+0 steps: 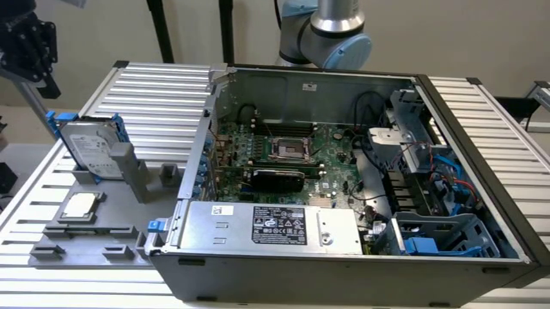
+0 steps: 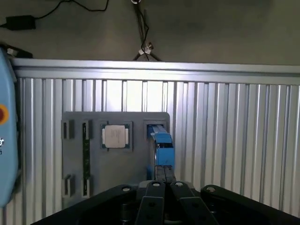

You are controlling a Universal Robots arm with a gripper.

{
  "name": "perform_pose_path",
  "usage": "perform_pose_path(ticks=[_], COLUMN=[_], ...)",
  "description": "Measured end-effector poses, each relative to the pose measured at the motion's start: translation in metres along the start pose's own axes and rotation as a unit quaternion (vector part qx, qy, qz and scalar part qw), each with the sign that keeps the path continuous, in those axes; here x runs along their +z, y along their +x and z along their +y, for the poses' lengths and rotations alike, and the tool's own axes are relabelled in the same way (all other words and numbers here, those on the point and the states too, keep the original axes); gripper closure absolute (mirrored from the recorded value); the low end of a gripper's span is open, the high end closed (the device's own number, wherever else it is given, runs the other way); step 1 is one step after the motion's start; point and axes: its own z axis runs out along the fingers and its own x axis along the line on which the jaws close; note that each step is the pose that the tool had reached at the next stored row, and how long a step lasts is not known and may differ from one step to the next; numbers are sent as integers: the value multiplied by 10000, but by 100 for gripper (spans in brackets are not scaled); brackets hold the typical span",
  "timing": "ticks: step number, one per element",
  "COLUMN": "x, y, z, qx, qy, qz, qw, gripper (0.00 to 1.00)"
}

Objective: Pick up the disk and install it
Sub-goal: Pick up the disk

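Begin with the gripper (image 2: pixel 164 174) pressed together, clamped on nothing, hanging a short way above the disk (image 1: pixel 90 147), and lined up with its thin blue top edge. Find the disk upright in a slot at the edge of the grey tray (image 1: pixel 120 215), near the CPU chip (image 1: pixel 79 206). Spread the fingers wider than the rails first, descend straight, pinch the flat faces squarely, and avoid nudging chip or slot post.
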Motion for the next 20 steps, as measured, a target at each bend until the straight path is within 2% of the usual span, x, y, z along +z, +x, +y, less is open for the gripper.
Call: perform_pose_path(ticks=[10, 12, 13, 14, 15, 16, 19, 20], x=[1, 7, 13, 24, 40, 58, 114, 132], y=[-28, -29, -29, -29, -29, -29, -29, -30], z=[-2, -3, -3, -3, -3, -4, -6, -7], qx=[-268, -268, -268, -268, -267, -267, -264, -262], qy=[1, 1, 1, 1, 0, 1, 1, 1], qz=[7, 7, 7, 7, 7, 7, 7, 7], qw=[9996, 9996, 9996, 9996, 9996, 9996, 9997, 9997], gripper=[88, 76, 76, 64, 64, 58, 53, 46])
